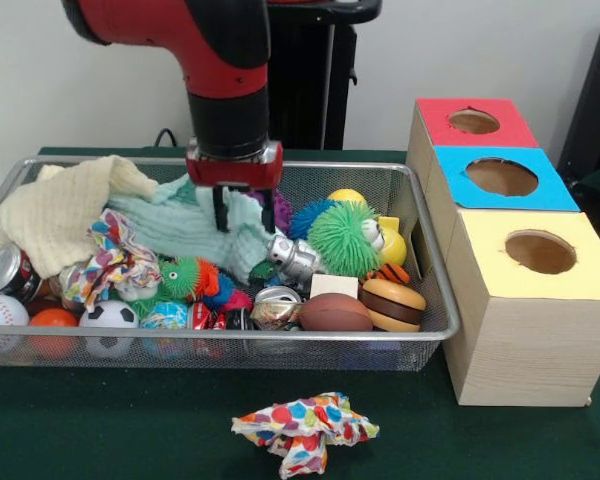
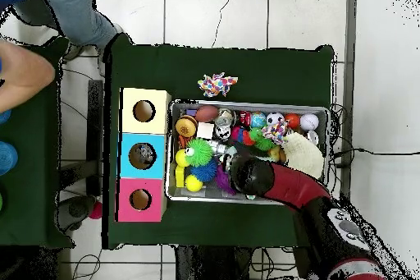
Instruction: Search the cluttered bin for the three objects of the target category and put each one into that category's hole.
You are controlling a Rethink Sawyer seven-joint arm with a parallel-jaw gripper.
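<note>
The wire mesh bin (image 1: 435, 290) stands left of three wooden boxes, full of balls, cans, toys and cloths. The round hole (image 1: 501, 177) in the blue-topped box is the middle one; it also shows in the overhead view (image 2: 142, 156). My gripper (image 1: 232, 212) is down in the bin's back middle, right at a mint green cloth (image 1: 175, 225) that bunches up around it. It does not hold the cloth. In the overhead view my arm (image 2: 271, 180) hides the gripper. A cream cloth (image 1: 60, 210) and a colourful patterned cloth (image 1: 115, 255) lie at the bin's left.
A second colourful dotted cloth (image 1: 305, 430) lies on the green table in front of the bin. A red-topped box (image 1: 474, 121) and a yellow-topped box (image 1: 540, 252) flank the blue one. A person's bare arm and leg show at the overhead view's top left.
</note>
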